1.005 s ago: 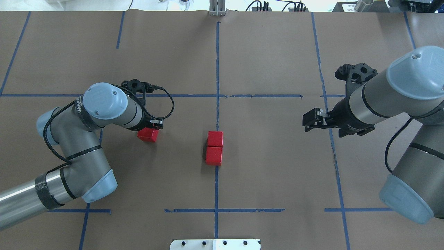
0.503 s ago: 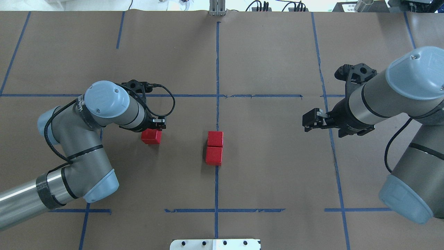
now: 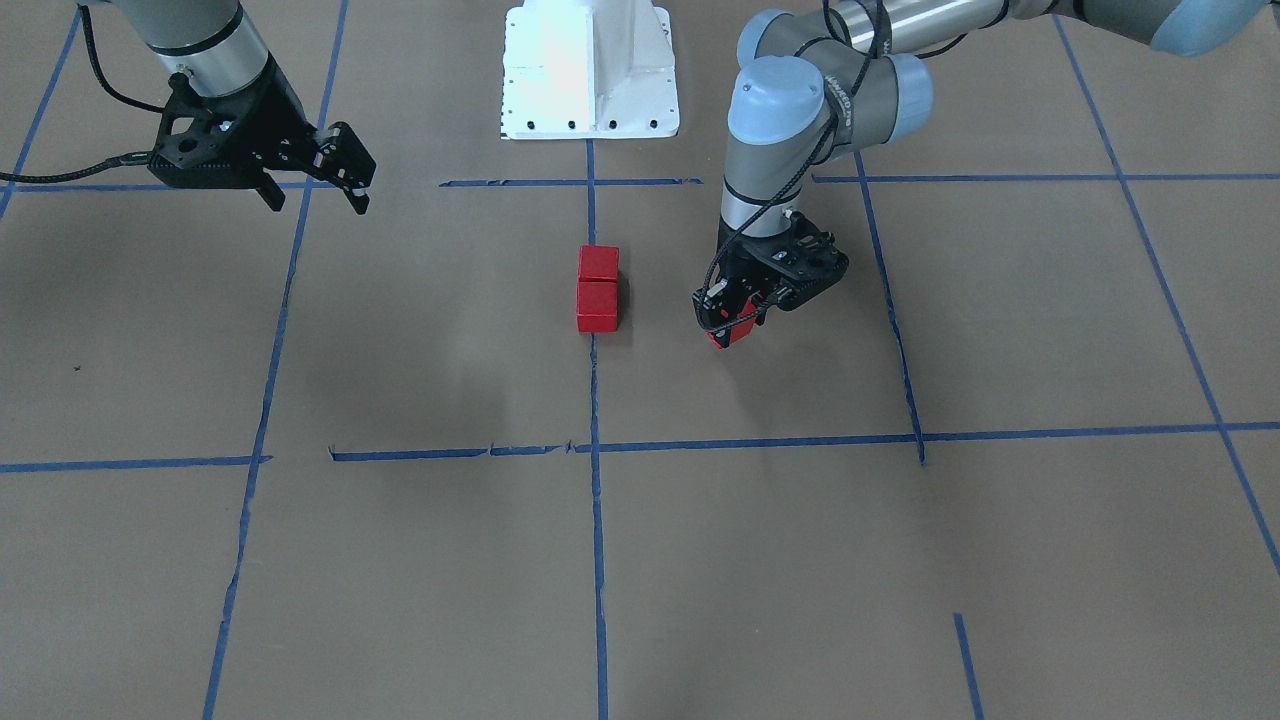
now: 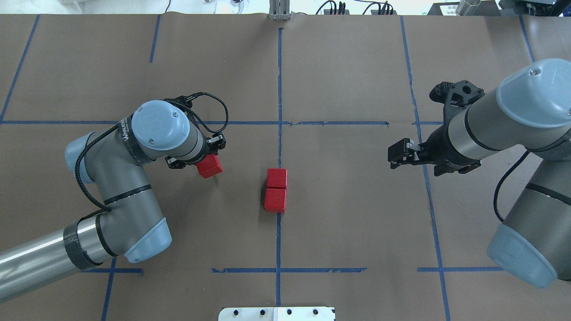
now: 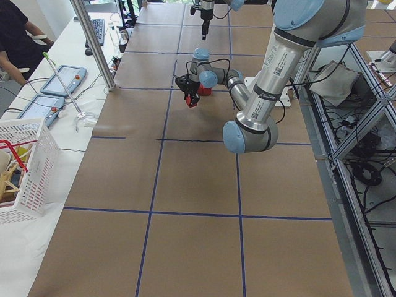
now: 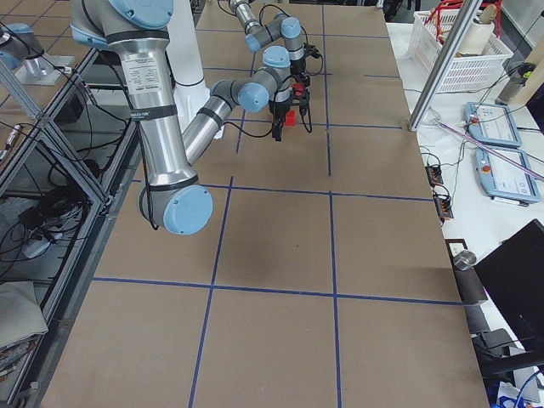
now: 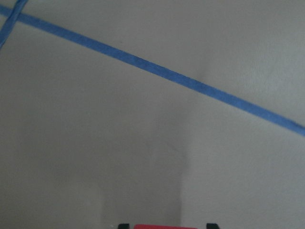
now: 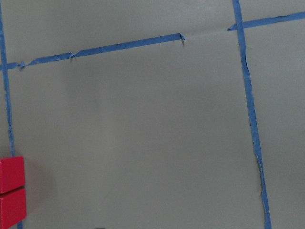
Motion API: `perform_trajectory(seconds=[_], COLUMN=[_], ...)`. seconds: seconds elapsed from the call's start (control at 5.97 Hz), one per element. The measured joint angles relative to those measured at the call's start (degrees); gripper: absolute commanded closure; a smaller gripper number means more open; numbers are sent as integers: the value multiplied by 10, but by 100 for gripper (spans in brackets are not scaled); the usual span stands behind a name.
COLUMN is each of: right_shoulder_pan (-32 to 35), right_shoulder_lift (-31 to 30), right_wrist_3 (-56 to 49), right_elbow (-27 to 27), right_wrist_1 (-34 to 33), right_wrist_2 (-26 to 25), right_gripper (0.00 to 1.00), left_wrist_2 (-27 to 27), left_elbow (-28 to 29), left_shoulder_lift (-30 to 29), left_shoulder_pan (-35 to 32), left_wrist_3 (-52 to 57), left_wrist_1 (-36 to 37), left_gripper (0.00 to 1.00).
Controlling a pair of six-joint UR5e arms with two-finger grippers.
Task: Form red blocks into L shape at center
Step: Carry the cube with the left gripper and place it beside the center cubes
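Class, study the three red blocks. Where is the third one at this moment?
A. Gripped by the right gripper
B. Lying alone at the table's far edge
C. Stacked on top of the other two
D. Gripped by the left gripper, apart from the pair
D: the left gripper is shut on one red block, clear of the other two blocks that touch on the blue tape line; the right gripper is open and holds nothing.

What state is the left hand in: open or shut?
Shut on a red block: the left hand has a finger on each side in the wrist view.
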Motion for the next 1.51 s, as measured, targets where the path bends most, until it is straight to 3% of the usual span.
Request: perform_trajectory(seconds=[0.34,0.67,1.51], right_shoulder_pan=[0,0,-5], right_shoulder_lift=[1,-2,-4], right_wrist_3=[1,2,2], right_elbow=[3,3,-2], right_wrist_1=[-1,0,-1], right_wrist_2=[0,-1,-4], right_gripper=[0,0,0], left_wrist_2=[32,9,2], left_elbow=[6,20,82], left_shoulder_lift=[-45,-82,-116], left_shoulder_pan=[32,36,36], left_wrist_3=[-175,-287,-387], left_wrist_1=[74,114,115], left_gripper=[100,100,100])
